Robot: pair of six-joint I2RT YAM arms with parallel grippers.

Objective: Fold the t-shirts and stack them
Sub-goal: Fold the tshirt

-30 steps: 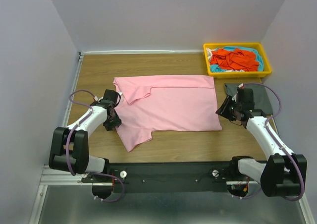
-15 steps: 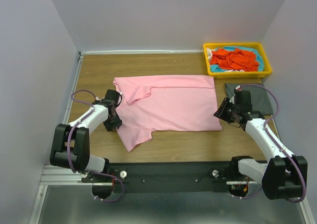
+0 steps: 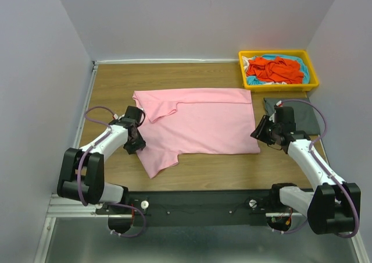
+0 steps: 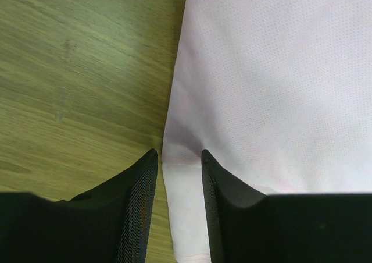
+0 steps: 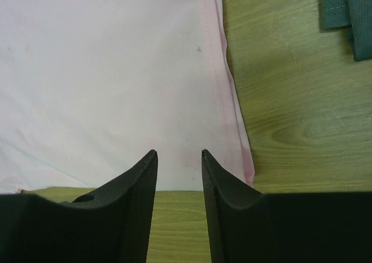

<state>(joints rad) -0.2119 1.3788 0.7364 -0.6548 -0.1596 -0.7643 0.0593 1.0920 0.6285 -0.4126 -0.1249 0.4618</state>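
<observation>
The pink t-shirt point(image 3: 200, 120) lies spread flat across the middle of the table point(image 3: 113, 80), its hem edge toward the right. One sleeve is folded in over its far left corner, and the other sleeve sticks out toward the near edge on the left. The dark grey t-shirt point(image 3: 305, 118) lies flat just to the right of the pink one, apart from it, and is partly hidden by the right arm. The orange-red t-shirt point(image 3: 273, 69) sits crumpled on top of the turquoise t-shirt point(image 3: 303, 72) inside the yellow tray point(image 3: 279, 53) at the far right corner of the table. The left gripper point(image 4: 179, 158) is down at the pink shirt's left edge. Its jaws stand a little apart and straddle that edge, one finger over the wood and the other over the cloth. A small pucker in the fabric runs into the gap between them, but whether the fingers press on the cloth cannot be told. The right gripper point(image 5: 179, 155) is at the near right corner of the pink shirt, its jaws also slightly apart and holding nothing. Both fingers are over the cloth just inside the stitched hem, and a corner of the grey shirt shows off to the side.
</observation>
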